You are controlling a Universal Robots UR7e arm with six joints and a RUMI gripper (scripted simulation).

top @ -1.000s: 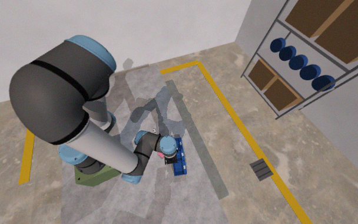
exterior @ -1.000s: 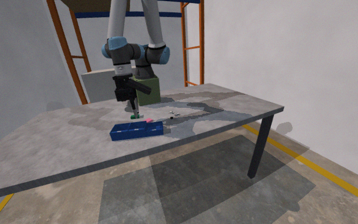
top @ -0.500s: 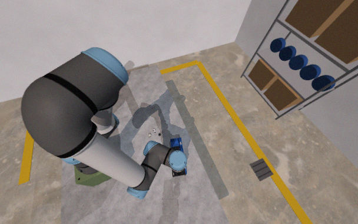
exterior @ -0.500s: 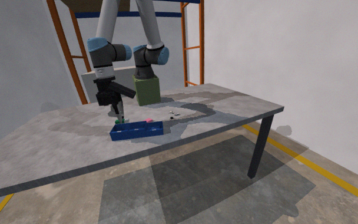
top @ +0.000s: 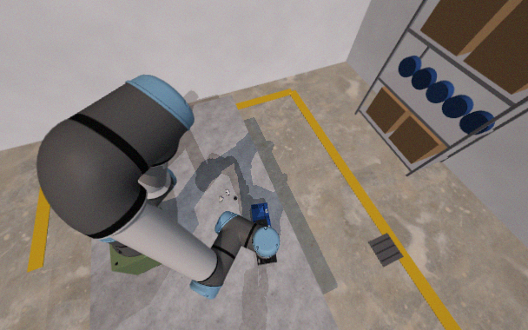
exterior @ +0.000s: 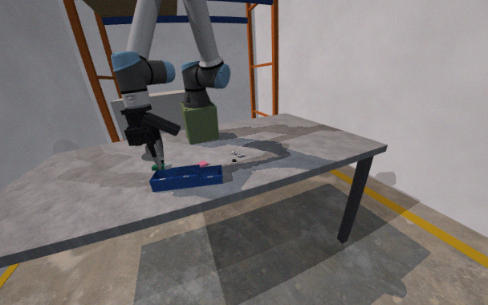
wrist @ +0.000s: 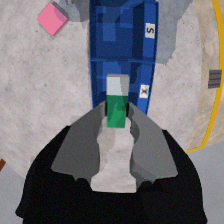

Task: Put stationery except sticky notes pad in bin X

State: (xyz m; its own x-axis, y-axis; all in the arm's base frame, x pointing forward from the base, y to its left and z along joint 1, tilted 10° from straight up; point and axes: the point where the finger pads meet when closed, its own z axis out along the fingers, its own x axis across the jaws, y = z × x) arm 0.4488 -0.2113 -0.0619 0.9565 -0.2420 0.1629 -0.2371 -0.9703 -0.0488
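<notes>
Gripper [wrist: 116, 107] clamped on the green-and-white eraser [wrist: 116, 112] above the X bin [wrist: 122, 75] (divider's close), so a skewed drop could land in S.

Workshop or warehouse bay: stained concrete floor [top: 456, 208] marked with yellow safety tape [top: 347, 171], grey metal shelf rack [top: 438, 45] holding brown cartons [top: 460, 22] and blue drums [top: 439, 92], orange-and-blue pallet racking [exterior: 274, 56], bare grey walls [exterior: 381, 60], and a plain concrete-topped work table [exterior: 321, 140] carrying an industrial robot arm [exterior: 138, 76].
</notes>
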